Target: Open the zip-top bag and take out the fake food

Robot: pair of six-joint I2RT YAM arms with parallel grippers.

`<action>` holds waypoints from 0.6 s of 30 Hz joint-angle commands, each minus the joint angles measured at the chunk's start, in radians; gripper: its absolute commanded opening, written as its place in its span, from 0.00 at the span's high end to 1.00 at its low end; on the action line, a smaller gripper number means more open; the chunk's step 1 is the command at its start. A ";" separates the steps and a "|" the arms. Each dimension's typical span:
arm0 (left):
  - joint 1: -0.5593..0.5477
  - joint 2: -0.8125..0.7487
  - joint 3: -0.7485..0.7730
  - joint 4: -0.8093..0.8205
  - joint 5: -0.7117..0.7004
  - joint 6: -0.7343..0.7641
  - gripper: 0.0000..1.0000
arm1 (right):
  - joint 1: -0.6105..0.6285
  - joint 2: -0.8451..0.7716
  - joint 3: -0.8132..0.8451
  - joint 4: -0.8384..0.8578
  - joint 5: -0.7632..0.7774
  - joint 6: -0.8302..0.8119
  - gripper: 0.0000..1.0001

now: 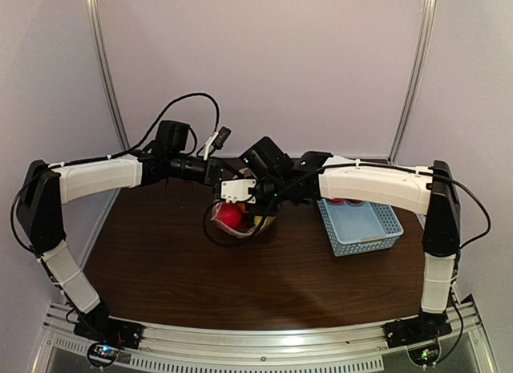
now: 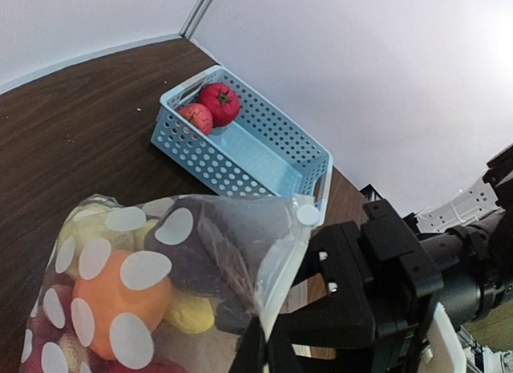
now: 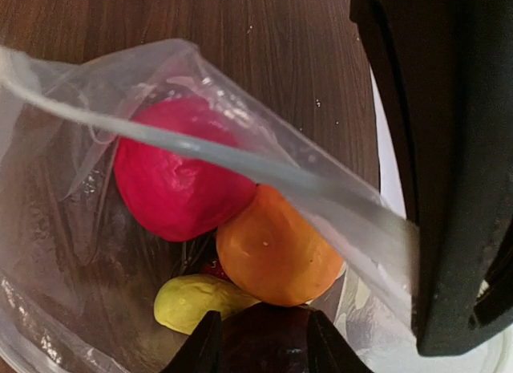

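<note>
Brown table (image 1: 160, 265), zip-top bag (image 2: 192, 245), fake food (image 3: 272, 249)

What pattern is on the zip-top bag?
The zip-top bag has white polka dots; best in left wrist view.

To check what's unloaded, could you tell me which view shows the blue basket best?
Left wrist view: the basket close up, two red fruits inside. The top view shows it small, its far edge behind the right arm. The right wrist view misses it.
</note>
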 commanded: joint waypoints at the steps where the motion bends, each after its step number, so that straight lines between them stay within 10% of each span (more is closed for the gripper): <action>1: -0.017 -0.072 0.009 0.093 0.142 0.037 1.00 | 0.031 -0.015 0.002 0.034 0.099 -0.030 0.62; 18: -0.015 -0.008 0.052 -0.093 -0.131 0.062 1.00 | 0.050 -0.002 -0.033 0.014 0.078 -0.053 0.43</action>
